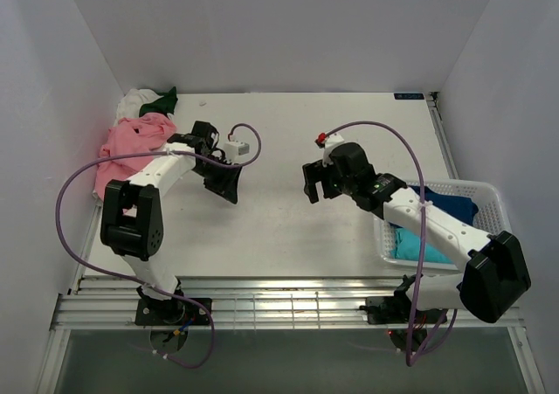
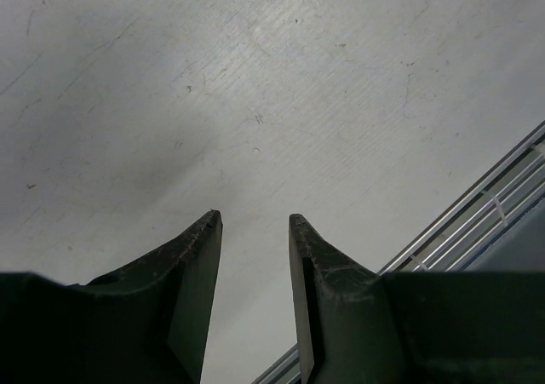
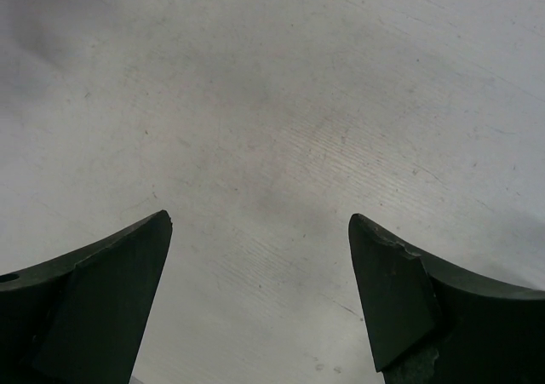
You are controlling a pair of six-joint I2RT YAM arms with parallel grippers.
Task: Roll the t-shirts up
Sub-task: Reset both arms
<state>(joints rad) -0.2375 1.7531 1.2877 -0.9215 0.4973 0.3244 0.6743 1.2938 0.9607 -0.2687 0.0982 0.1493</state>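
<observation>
Starting with the shirts: where are they? (M)

Two lots. Far-left corner of the table (image 1: 279, 237): pink shirt (image 1: 131, 141) in a loose crumple, with the white shirt (image 1: 133, 104) and green shirt (image 1: 162, 102) bunched behind it near the back wall. The other lot is in the basket (image 1: 489, 187) at the right: blue shirt (image 1: 452, 207) and teal shirt (image 1: 403, 241), both compact. Can't tell from above whether those are proper rolls. (R)

Long axis on the pink one? (M)

None clear. No flat outline, and sleeves and hem aren't readable. The heap runs roughly far-to-near along the left edge. Judged: it needs spreading flat before any rolling. (R)

Which arm is nearer? (M)

Left. The pile lies to the left of the left gripper (image 1: 225, 184) and a little farther back, near but apart. That arm's forearm passes beside the pink cloth. The right gripper (image 1: 313, 189) sits mid-table, well apart from the pile, with the basket back by its elbow. (R)

Grippers? (M)

Left: fingers apart at a moderate gap, nothing between them, bare table below. Right: fingers spread wide, also empty, bare table below. Neither touches cloth. (R)

Next move? (M)

Judged: the left arm reaches left and back for the pink shirt and drags it to the middle, between the two grippers. Risk: the white shirt comes along with it. (R)
</observation>
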